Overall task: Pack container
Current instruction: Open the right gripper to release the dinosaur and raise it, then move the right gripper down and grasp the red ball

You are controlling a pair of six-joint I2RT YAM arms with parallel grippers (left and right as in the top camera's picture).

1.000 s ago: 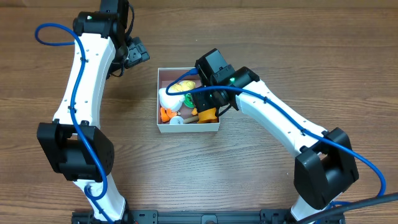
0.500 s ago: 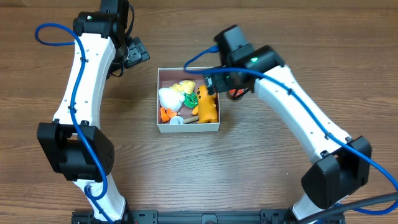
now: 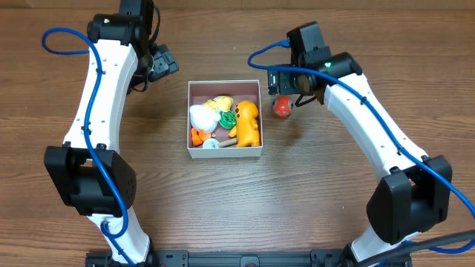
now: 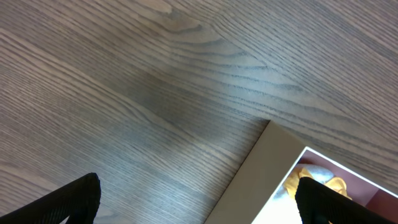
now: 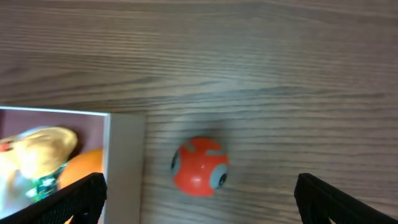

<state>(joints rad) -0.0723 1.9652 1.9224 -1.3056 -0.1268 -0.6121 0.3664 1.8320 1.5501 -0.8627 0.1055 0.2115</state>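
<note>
One container (image 3: 223, 153) sits mid-table holding what looks like six toys packed close: one large orange figure (image 3: 248, 123), one white (image 3: 199, 115), one yellow (image 3: 218, 104), and smaller green, orange and white pieces that are hard to separate. One red ball (image 5: 199, 166) with grey patches lies on the table just beside the container's right wall. The right gripper (image 5: 200, 202) hangs over it with fingers spread wide, and the left gripper (image 4: 196, 202), equally spread and empty, is off the container's far left corner.

Small round ball (image 5: 199, 166) is showing orange-red with grey patches; shallow square container (image 3: 223, 153) is showing white walls, pinkish-brown inside; table (image 4: 124, 74) is showing brown wood grain
</note>
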